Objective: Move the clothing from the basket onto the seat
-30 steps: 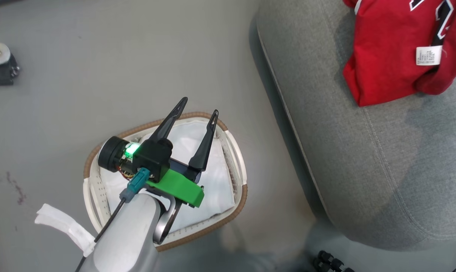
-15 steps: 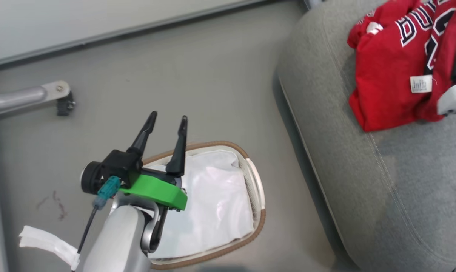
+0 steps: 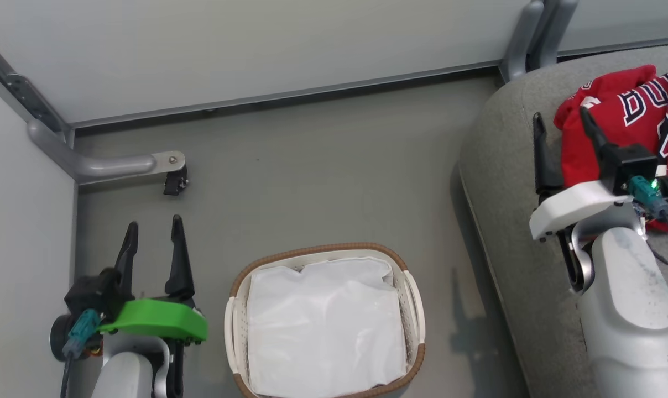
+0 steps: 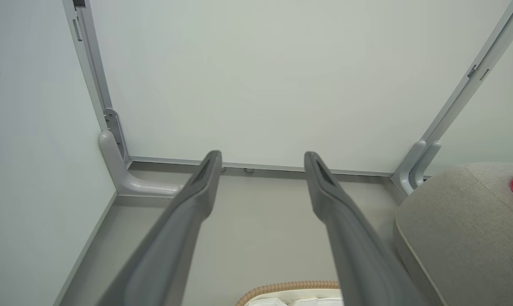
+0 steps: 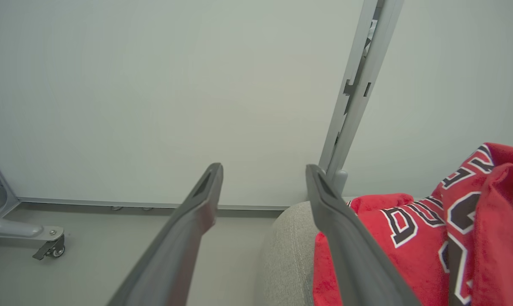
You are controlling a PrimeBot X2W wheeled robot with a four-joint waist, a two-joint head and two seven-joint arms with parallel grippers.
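The small oval white perforated plastic basket with a brown woven rim (image 3: pixel 317 248) stands on the grey floor (image 3: pixel 312 166) at the near middle, and inside it lies a plain white fabric liner (image 3: pixel 323 326), as it did a second ago. The red jerseys with white trim and black-and-white lettering (image 3: pixel 616 110) lie bunched on the far right, on the large grey fabric sofa cushion (image 3: pixel 505 182), where they also lay before. The head camera has swung since then, so the pale wall panel (image 3: pixel 256 44) and a grey metal foot with a caster (image 3: pixel 124 165) now show at the far left. The left gripper (image 3: pixel 154 224), which stood over the basket a second ago, is now left of it, over bare floor just beside the rim, its jaws apart with nothing between them. The right gripper (image 3: pixel 560 113) has come into the head view over the cushion's left edge, just near the jerseys, its jaws likewise apart and holding nothing.
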